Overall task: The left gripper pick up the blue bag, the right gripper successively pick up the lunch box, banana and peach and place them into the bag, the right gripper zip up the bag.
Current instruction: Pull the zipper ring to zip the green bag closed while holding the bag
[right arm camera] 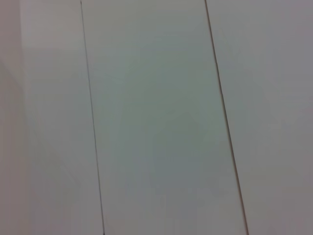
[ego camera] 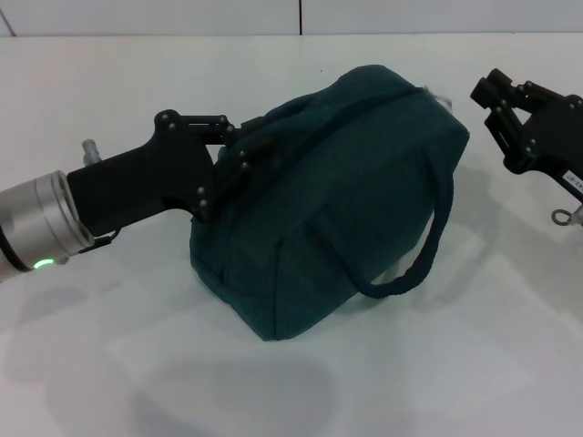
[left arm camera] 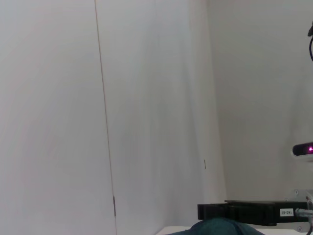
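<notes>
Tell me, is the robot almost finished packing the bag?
It looks nearly done. The blue bag sits bulging on the white table, its top looks closed, and no lunch box, banana or peach is in sight, so they are probably inside. The left gripper grips the bag's end. The right gripper hangs apart from it, beside the zipper pull. Likely only one more grip with the right gripper, then letting go, remains.

Head camera: mounted high, facing forward and down, close over the white surface (ego camera: 301, 391), with the blue bag (ego camera: 337, 191) mid-frame. Left wrist camera: faces level at a panelled wall (left arm camera: 146, 98), catching the bag's top and the right end effector (left arm camera: 244, 212), both shared with the head view. Right wrist camera: faces wall panels only, sharing nothing.
</notes>
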Controlling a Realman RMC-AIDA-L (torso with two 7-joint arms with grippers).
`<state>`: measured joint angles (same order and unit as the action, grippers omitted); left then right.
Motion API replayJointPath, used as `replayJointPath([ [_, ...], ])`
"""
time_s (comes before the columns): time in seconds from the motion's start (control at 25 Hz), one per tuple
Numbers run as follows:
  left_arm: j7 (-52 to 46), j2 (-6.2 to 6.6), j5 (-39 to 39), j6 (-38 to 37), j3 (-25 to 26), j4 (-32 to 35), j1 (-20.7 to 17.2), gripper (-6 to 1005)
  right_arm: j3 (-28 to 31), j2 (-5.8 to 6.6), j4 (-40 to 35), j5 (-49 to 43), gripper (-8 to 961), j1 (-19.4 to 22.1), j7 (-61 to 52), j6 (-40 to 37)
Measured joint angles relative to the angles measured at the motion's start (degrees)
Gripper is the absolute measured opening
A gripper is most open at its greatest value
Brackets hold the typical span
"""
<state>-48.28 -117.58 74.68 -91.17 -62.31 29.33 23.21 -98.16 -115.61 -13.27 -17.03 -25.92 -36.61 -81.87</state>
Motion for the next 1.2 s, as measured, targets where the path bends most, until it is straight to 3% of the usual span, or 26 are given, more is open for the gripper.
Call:
replayJointPath([
  [0.2,0.6,-0.01,0.0,0.0,0.0,0.0,0.1,108,0.6,0.01,-0.1,0.4,130,0.9,-0.5,-1.0],
  [0.36,0.7,-0.03,0.0,0.0,0.0,0.0,0.2,107,2.8,0.26,0.0,0.5,235,1.8,-0.1,-0.1],
  [0.44,0.7,-0.16,0.0,-0.1,0.0,0.0,0.2,107,3.2,0.47,0.0,0.1,288,1.6,0.5,5.2],
  [0.68,0.9,-0.51,0.0,-0.2,0.0,0.0,0.5,107,2.7,-0.04,-0.6,-3.3,485,-0.4,2.4,11.4],
  [1.2,1.7,-1.03,-0.2,-0.3,0.0,0.0,0.6,108,-0.9,-0.29,-2.4,-6.7,485,-4.2,2.4,12.4],
])
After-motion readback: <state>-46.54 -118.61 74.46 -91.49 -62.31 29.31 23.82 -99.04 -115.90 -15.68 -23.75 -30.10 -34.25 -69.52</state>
